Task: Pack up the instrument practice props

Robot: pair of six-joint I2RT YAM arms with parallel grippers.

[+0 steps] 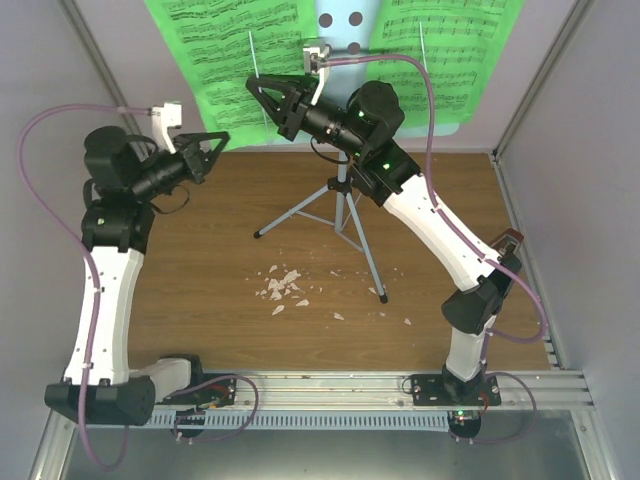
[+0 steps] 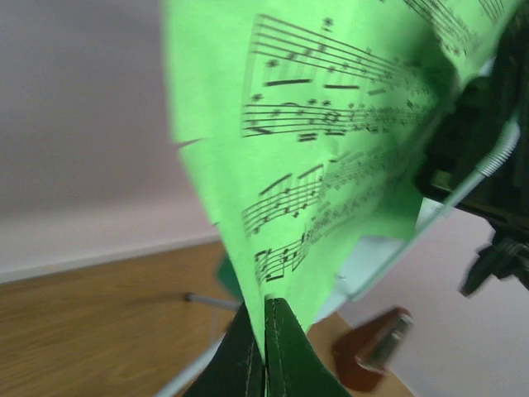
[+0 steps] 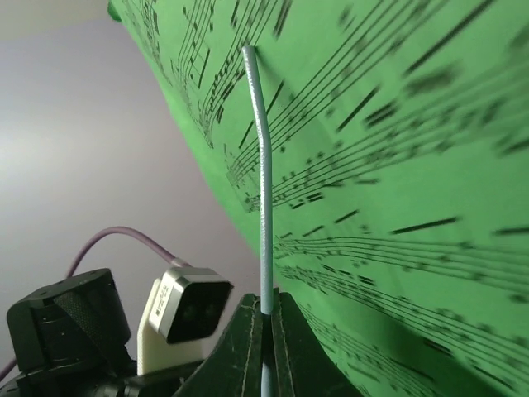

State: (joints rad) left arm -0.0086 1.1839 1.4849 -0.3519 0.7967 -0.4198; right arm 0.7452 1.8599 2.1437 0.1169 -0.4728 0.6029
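Pinching the bottom corner of the green sheet-music pages with the left fingers, shut tight on the paper. Clamping the thin page wire of the music stand with the right fingers, shut tight too, around the middle of the wire.

Standing at the far side of the tabletop, with the pages spread left and right across the stand and leaning back. Running straight up and away from the right fingertips, flat against the left page. Sitting just past both arms, with the left arm out by the page's corner and the right arm nearer the middle.

Probably time to swing the wire off the paper, then slide the page down and out. Easy to rip such thin paper, so go slowly.

Not yet packing the metronome, down low on the tabletop by the right arm.
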